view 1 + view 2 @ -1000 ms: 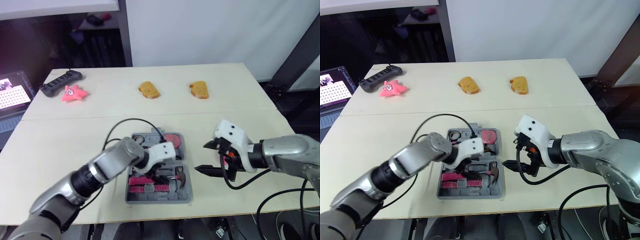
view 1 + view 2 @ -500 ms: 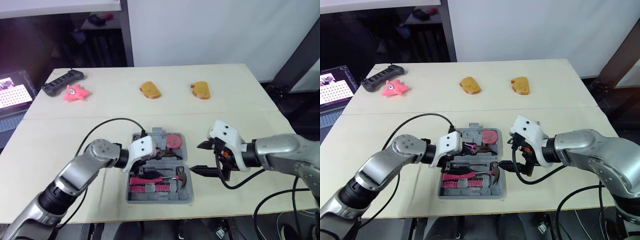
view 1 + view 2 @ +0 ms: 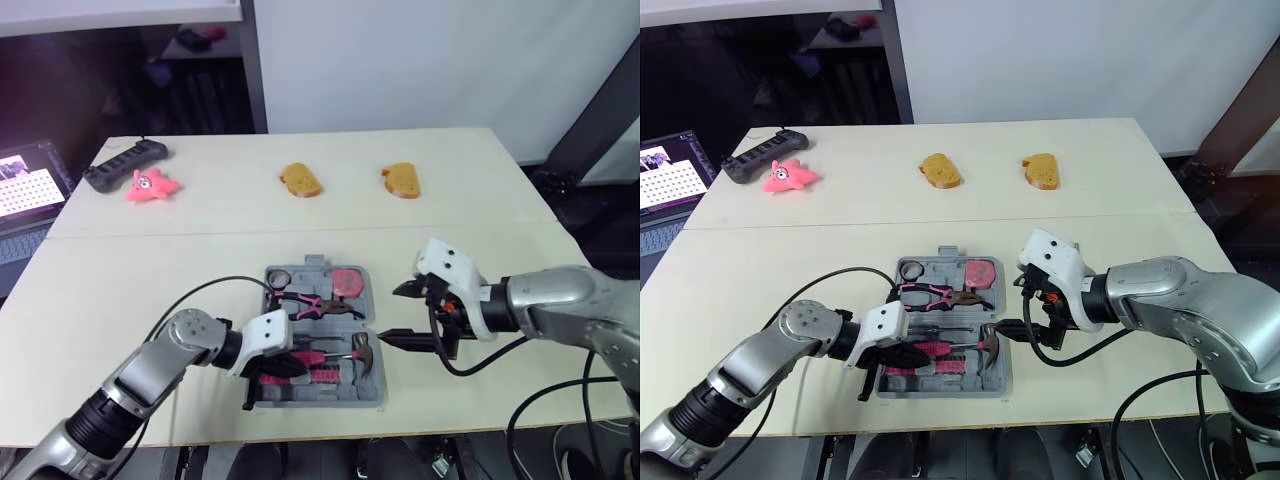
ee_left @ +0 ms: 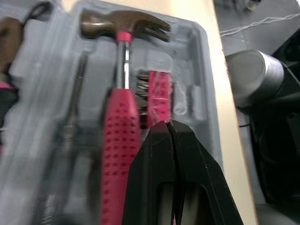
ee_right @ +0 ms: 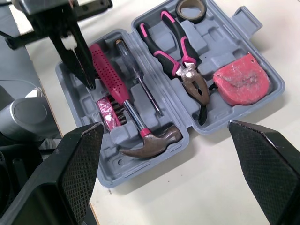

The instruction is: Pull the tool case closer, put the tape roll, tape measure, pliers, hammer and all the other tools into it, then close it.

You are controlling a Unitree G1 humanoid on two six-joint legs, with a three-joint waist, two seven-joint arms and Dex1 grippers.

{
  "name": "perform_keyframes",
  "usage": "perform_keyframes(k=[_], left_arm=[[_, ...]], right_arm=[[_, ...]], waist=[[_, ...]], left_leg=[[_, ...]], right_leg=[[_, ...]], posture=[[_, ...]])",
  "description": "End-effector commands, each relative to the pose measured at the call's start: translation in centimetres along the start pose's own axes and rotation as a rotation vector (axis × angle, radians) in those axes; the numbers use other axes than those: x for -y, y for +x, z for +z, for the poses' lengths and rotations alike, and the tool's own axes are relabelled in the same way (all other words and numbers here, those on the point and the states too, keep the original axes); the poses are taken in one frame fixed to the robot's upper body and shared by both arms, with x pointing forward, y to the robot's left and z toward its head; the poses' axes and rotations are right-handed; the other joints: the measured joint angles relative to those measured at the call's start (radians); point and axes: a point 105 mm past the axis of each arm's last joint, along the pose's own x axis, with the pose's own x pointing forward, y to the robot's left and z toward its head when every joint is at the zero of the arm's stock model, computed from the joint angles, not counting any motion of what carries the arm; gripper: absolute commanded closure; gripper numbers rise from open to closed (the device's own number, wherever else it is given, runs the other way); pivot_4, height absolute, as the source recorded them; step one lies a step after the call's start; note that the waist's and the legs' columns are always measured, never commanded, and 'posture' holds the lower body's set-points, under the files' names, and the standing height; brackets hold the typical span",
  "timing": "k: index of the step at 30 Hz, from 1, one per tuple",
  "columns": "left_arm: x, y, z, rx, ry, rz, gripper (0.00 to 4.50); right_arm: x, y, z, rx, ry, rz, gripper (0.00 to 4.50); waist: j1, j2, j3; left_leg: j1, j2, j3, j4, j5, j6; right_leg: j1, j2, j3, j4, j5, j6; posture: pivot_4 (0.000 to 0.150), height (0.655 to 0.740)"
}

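On the pale table (image 3: 120, 270) the far side holds a black controller (image 3: 122, 165), a pink star toy (image 3: 150, 184) and two pieces of bread (image 3: 300, 179), all well apart from the tool case (image 3: 318, 263). A laptop (image 3: 20, 185) sits off the table's left edge. The case lies open near the front edge, between the two arms. Its far half holds the tape roll (image 3: 279, 278), the pliers (image 3: 310, 303) and the red tape measure (image 3: 347, 282); the hammer (image 3: 365, 348) lies in the near half. The left arm reaches in from the near left, elbow bent, and the left gripper (image 3: 250, 392) points down at the case's near left corner. The right arm comes across from the right, with the right gripper (image 3: 395, 313) just beside the case's right edge.

Left wrist view: the black fingers (image 4: 150, 159) are pressed together on nothing, tips above the pink bit holder (image 4: 159, 96) beside the hammer's red handle.

Right wrist view: the right gripper's fingers stand wide apart and empty, above the open case. A screwdriver (image 5: 138, 82) lies alongside the hammer, and the left gripper hangs by the handle's end.
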Motion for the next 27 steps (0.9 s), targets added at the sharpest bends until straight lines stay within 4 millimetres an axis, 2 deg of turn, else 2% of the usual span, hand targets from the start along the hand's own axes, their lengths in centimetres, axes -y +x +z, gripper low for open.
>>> perform_keyframes(k=[1, 11, 19, 27], left_arm=[[-0.3, 0.2, 0.0, -0.012, 0.023, 0.011, 4.48], [-1.5, 0.0, 0.3, -0.015, 0.04, 0.073, 4.48], [-1.9, -0.6, 2.5, 0.113, -0.012, 0.087, 4.48], [-1.9, 0.8, 0.7, 0.083, -0.029, 0.095, 4.48]], right_arm=[[0.3, -0.4, 0.6, 0.014, -0.029, -0.02, 0.0], [0.5, -0.5, 0.8, 0.017, -0.031, -0.027, 0.0], [0.5, -0.5, 0.9, 0.021, -0.033, -0.028, 0.0], [0.6, -0.5, 1.0, 0.024, -0.037, -0.032, 0.0]], waist=[[0.0, 0.0, 0.0], [0.0, 0.0, 0.0], [0.0, 0.0, 0.0], [-0.001, 0.0, 0.0]], left_leg=[[0.0, 0.0, 0.0, 0.0, 0.0, 0.0], [0.0, 0.0, 0.0, 0.0, 0.0, 0.0], [0.0, 0.0, 0.0, 0.0, 0.0, 0.0], [0.0, 0.0, 0.0, 0.0, 0.0, 0.0]], right_leg=[[0.0, 0.0, 0.0, 0.0, 0.0, 0.0], [0.0, 0.0, 0.0, 0.0, 0.0, 0.0], [0.0, 0.0, 0.0, 0.0, 0.0, 0.0], [0.0, 0.0, 0.0, 0.0, 0.0, 0.0]], posture=[[0.15, 0.74], [0.15, 0.74], [0.15, 0.74], [0.15, 0.74]])
